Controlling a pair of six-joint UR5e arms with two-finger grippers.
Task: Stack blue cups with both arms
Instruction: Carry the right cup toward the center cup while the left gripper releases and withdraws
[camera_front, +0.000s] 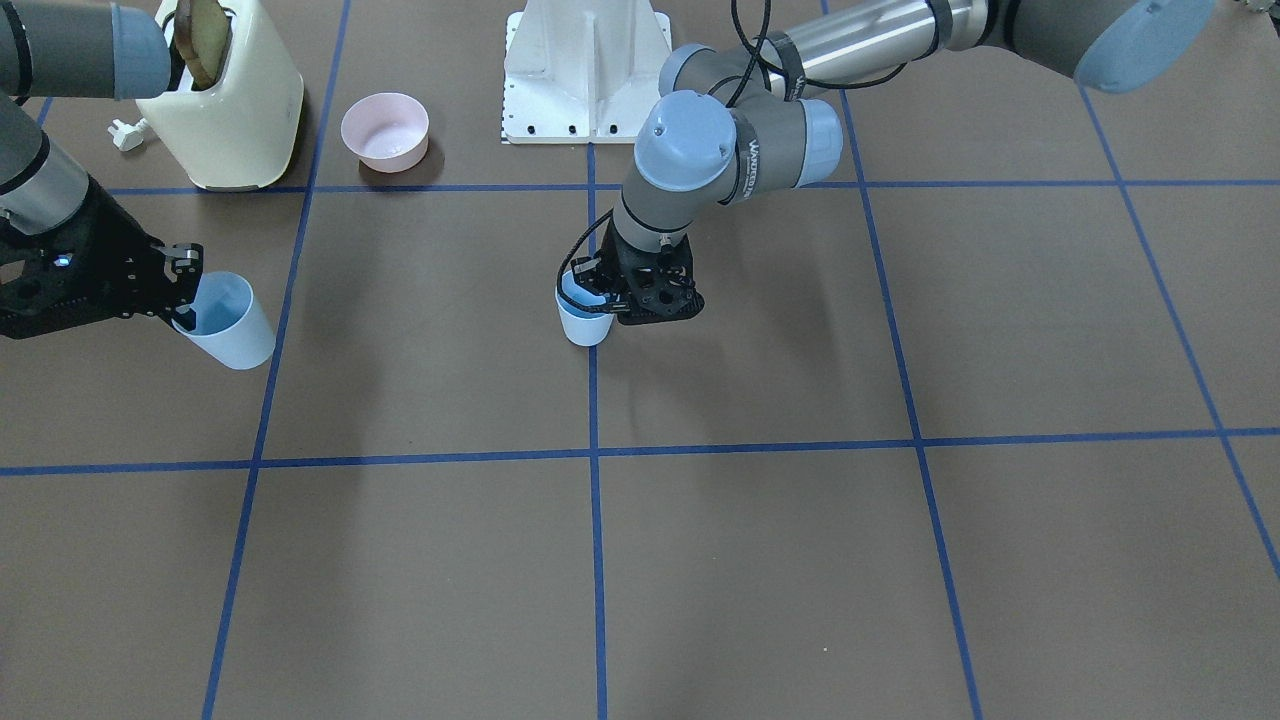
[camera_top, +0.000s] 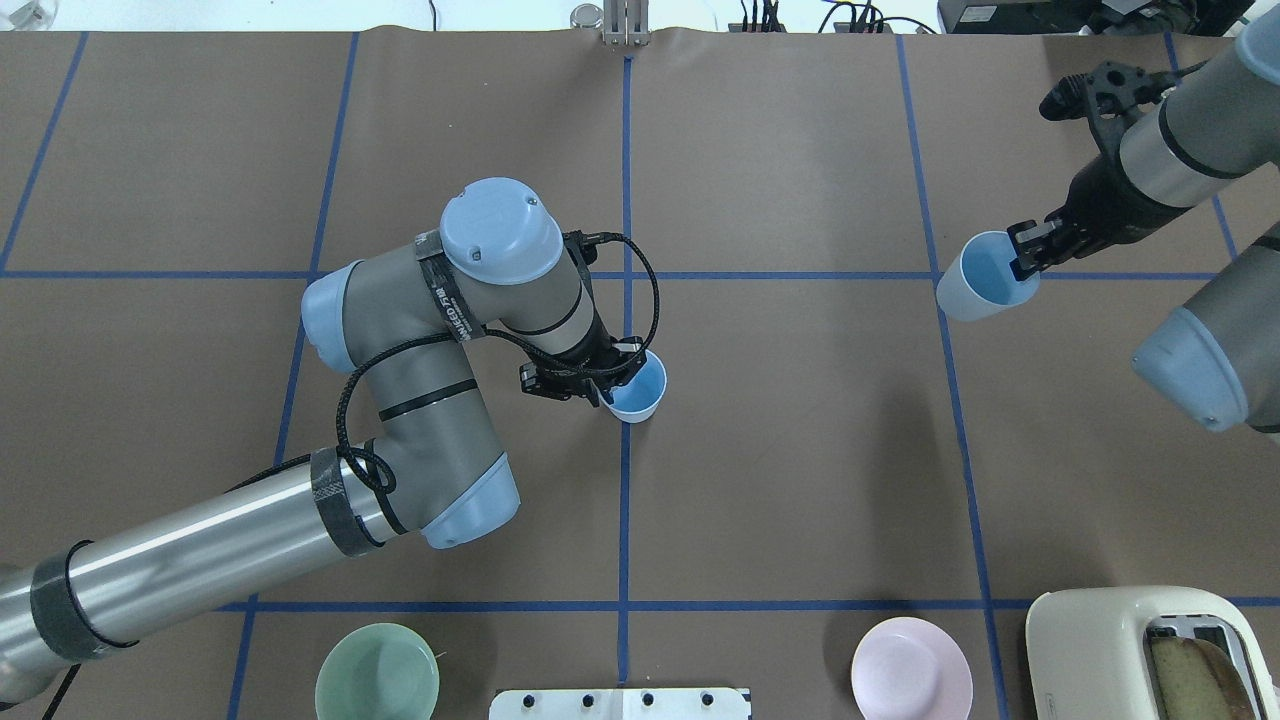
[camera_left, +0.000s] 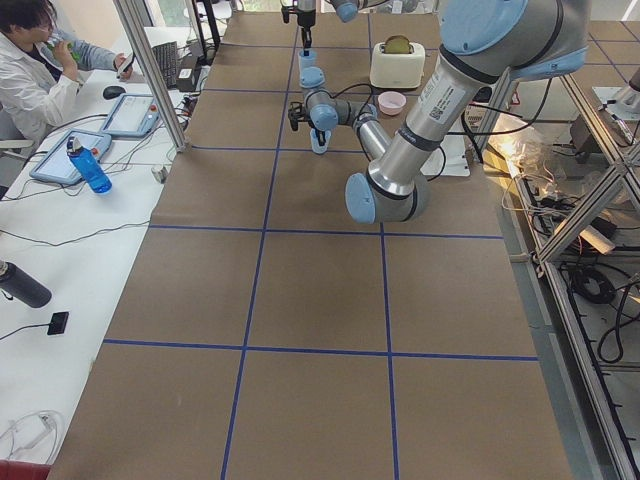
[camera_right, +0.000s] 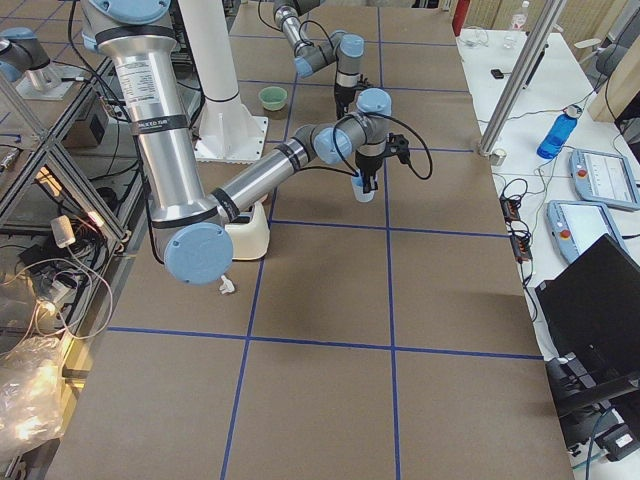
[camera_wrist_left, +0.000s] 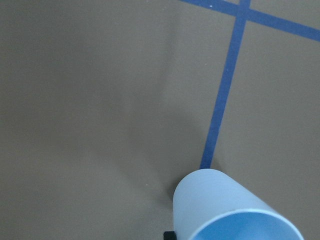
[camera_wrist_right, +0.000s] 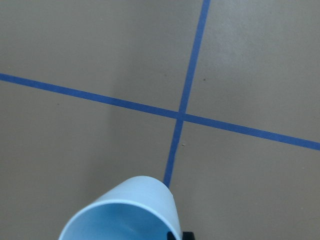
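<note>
My left gripper (camera_top: 603, 383) is shut on the rim of one blue cup (camera_top: 637, 392) at the table's middle, on the blue centre line. The cup is upright and at or just above the table; I cannot tell which. It also shows in the front view (camera_front: 584, 322) and the left wrist view (camera_wrist_left: 225, 210). My right gripper (camera_top: 1028, 258) is shut on the rim of the second blue cup (camera_top: 978, 290), which is tilted and held in the air at the right side. That cup shows in the front view (camera_front: 232, 322) under the gripper (camera_front: 186, 292) and in the right wrist view (camera_wrist_right: 125, 210).
A cream toaster (camera_top: 1150, 650) with a bread slice in it and a pink bowl (camera_top: 910, 680) stand near the robot's right. A pale-green bowl (camera_top: 377, 672) stands near its left. The white pedestal (camera_front: 588, 70) is between them. An operator (camera_left: 30, 70) sits beside the table.
</note>
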